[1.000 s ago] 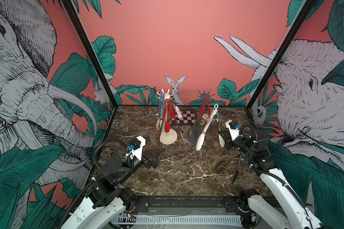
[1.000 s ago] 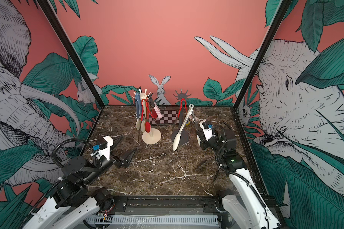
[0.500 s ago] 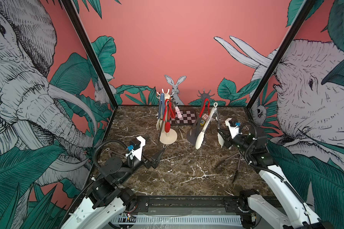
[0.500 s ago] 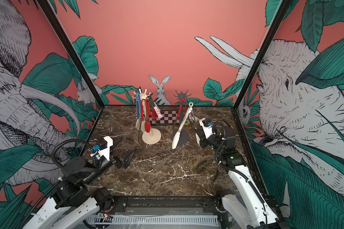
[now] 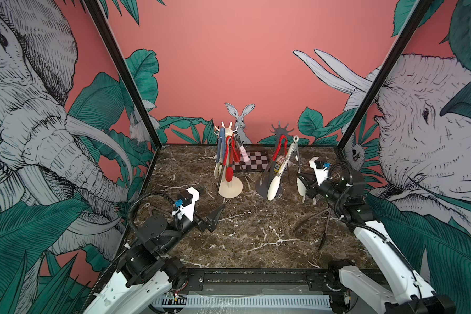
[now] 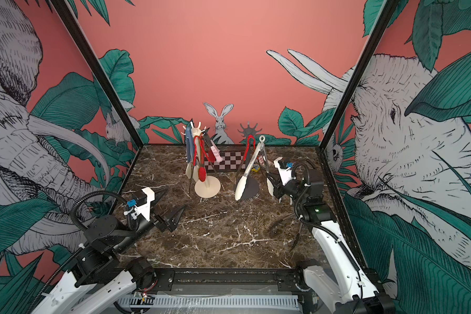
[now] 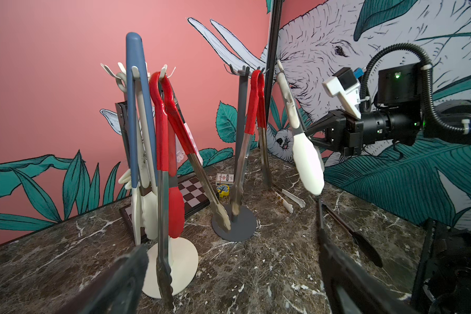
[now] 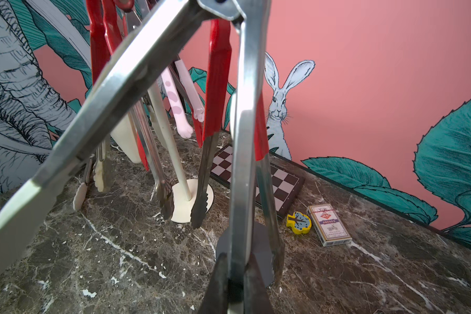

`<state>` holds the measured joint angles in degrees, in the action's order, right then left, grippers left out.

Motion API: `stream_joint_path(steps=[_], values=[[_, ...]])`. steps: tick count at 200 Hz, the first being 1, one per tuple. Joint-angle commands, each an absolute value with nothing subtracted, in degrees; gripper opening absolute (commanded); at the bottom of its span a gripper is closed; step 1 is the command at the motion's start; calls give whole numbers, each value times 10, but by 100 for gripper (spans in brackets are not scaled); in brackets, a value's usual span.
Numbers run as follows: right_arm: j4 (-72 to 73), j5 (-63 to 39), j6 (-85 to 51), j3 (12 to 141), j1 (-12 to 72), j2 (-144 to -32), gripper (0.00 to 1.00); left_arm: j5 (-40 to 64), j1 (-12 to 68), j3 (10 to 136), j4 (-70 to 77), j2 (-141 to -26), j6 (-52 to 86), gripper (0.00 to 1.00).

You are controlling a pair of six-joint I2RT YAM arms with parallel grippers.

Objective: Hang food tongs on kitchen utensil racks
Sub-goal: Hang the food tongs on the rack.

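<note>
Over by the dark grey rack (image 5: 280,132), the right gripper (image 8: 237,284) has its jaws clenched on one arm of the cream-tipped tongs (image 5: 284,165), low down near that arm's tip. Those tongs stand nearly upright, with the hinge ring up top just beside the rack's crown and the tips pointing down. Their free arm splays out toward the rack's base. Can't tell if the ring actually touches a prong. Some red-handled tongs (image 5: 279,146) hang off the same rack, and the cream rack (image 5: 230,187) next door carries a bunch, all tips-down. A pair of black tongs (image 5: 325,231) lies flat on the surface (image 5: 256,236) by the right arm, V opening toward the front. Meanwhile the left gripper (image 5: 215,217) hovers with jaws spread wide, holding nothing. It's dark brown marble with white veins, a checkered board (image 5: 252,160) at the back, and pink walls with elephants, leaves and a rabbit.
</note>
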<state>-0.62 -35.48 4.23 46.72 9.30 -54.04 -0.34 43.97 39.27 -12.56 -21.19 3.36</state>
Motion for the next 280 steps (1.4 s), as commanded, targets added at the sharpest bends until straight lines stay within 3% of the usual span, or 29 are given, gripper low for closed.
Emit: stream_joint_path(steps=[1, 280], values=[[44, -382, 34, 490, 88, -545, 0, -7, 439, 390, -126, -206, 29, 100], [69, -445, 7, 509, 78, -613, 0, -12, 440, 384, -130, -202, 28, 99]])
